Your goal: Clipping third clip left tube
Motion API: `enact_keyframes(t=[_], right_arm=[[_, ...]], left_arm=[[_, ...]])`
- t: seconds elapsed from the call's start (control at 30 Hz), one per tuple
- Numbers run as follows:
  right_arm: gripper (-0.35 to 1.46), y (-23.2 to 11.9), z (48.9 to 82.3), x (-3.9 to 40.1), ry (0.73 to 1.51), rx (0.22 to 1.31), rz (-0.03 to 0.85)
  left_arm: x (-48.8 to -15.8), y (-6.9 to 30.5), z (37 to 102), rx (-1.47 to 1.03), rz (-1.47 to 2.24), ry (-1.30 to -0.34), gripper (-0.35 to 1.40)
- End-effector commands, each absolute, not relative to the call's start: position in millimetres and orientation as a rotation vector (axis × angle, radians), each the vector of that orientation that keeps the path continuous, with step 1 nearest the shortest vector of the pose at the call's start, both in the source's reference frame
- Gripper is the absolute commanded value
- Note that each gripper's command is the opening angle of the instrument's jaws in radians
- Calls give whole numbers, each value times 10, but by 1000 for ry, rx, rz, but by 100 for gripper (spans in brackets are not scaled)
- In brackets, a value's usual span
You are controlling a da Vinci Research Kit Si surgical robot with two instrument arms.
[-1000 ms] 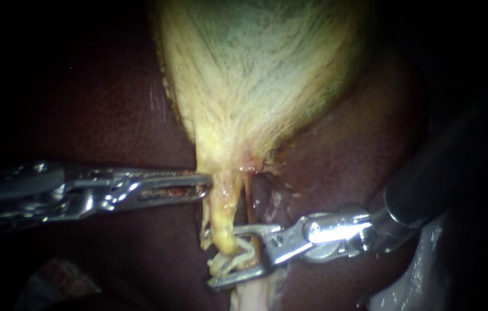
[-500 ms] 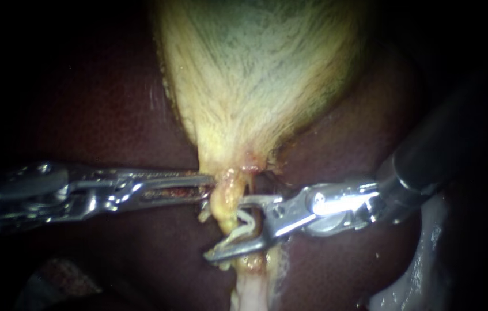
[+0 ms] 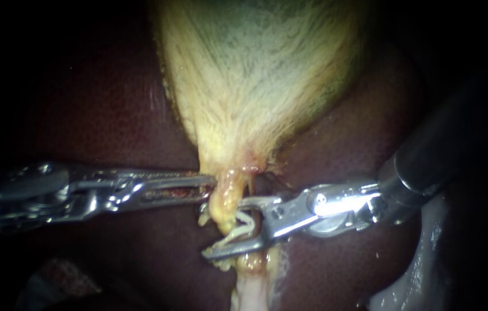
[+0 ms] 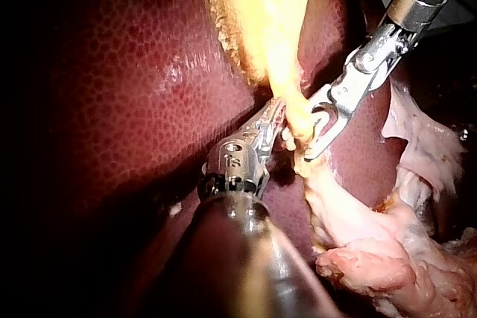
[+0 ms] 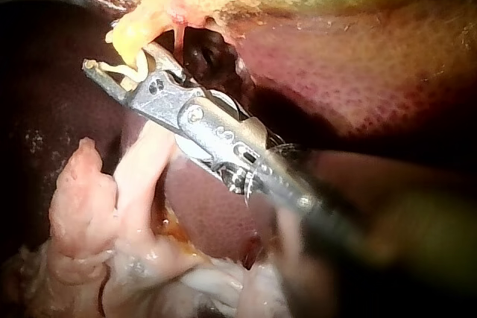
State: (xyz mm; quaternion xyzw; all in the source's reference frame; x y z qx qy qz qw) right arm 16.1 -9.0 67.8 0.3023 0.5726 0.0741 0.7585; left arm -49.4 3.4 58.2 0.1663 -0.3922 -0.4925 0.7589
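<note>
Logging the endoscope view first. Entering from the left edge: left instrument (image 3: 209,185), bright steel, slotted along the jaws with red smears in the slot. Jaws pressed together, tips pinched on the left edge of the left tube (image 3: 227,198), just under the gallbladder (image 3: 255,75). Entering from the right edge on a dark shaft: right instrument (image 3: 222,227), polished steel with a round pivot. Jaws set apart, one above and one below, straddling the left tube at lower centre of the frame. Sitting in the gap between them: white clip (image 3: 239,227), thin and curled, against the tube.

Texture notes:
- gallbladder: pale yellow-green, fibrous streaks, tapering downward to a point at mid-frame.
- left tube: waxy yellow stalk, lumpy; beside it on the right a thinner strand (image 3: 249,184).
- liver (image 3: 99,115): dark maroon, finely mottled, glossy.
- below the jaws: pale strip of tissue (image 3: 249,288), whitish-pink, wet.

Checked from the left wrist: left instrument (image 4: 274,115) closed on the yellow tube (image 4: 298,113), right instrument (image 4: 302,139) hooked round it from the far side.

Checked from the right wrist: right instrument (image 5: 115,61) spread, clip (image 5: 119,72) between the jaws, tube (image 5: 134,31) just ahead.
</note>
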Motion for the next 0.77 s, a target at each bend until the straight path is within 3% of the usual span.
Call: enact_keyframes(t=[0.03,0.17,0.77], right_arm=[[-19,-89,680,159,1248,655,164],[-35,-86,684,154,1247,655,165],[-35,-91,689,153,1241,660,168]], left_arm=[[-494,34,582,362,-1073,-854,-35],[-494,34,582,362,-1073,-854,-35],[-495,34,582,362,-1073,-854,-35]])
